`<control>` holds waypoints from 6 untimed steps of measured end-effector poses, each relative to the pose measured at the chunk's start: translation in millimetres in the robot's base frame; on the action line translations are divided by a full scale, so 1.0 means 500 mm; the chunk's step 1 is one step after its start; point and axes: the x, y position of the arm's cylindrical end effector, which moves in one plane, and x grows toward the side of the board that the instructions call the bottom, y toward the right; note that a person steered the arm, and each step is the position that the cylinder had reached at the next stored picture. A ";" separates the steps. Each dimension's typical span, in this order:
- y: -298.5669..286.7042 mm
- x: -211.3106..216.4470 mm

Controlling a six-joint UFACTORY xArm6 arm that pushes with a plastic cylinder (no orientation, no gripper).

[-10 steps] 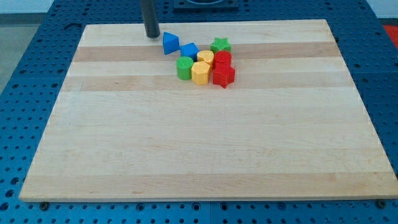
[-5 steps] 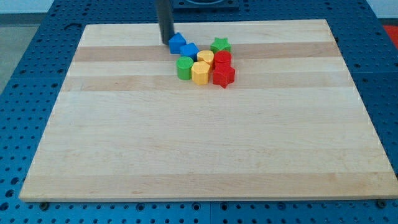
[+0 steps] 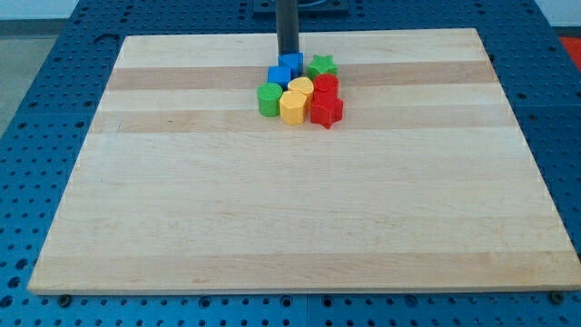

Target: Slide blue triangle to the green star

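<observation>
Having swept rightward from the view's left, my tip (image 3: 287,57) — a bare rod with no jaws, holding nothing — now touches the blue triangle (image 3: 291,64), shoved just beside the green star (image 3: 321,65) — nearly done, I judge.

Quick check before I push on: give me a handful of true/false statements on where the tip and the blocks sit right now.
1. My tip is at the view's top of the cluster, right against the blue triangle. True.
2. The blue triangle sits just to the view's left of the green star. True.
3. The green cylinder is at the view's right end of the cluster. False: it is at the left end, beside the yellow block.
4. The red blocks lie alone near the view's bottom of the board. False: they are packed into the cluster below the green star.
</observation>
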 end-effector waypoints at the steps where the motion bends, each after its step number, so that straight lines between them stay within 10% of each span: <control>1: 0.014 0.000; 6: 0.067 0.035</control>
